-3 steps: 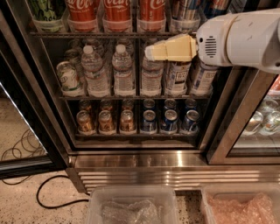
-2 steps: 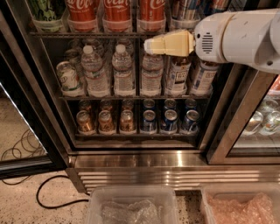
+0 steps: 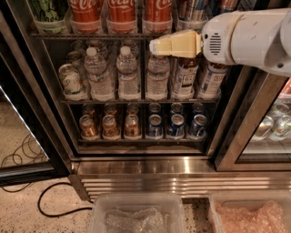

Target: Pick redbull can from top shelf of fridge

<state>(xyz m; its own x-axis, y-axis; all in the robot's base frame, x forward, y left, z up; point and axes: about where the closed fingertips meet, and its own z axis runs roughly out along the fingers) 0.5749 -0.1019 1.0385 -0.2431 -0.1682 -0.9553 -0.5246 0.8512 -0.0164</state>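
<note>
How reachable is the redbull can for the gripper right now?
Probably yes, after rising. The gripper hangs before the water bottles, below the top shelf rail; the redbull can stands above it in the front row, nothing visibly blocking it.

I see my gripper (image 3: 159,45) just under the top shelf (image 3: 91,35) rail, before the water bottles (image 3: 128,73). Coca-Cola cans (image 3: 122,11) stand tightly packed above; room is free in front of the racks.

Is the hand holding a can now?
No, the hand carries nothing; it is in front of the bottles, just under the top shelf.
</note>
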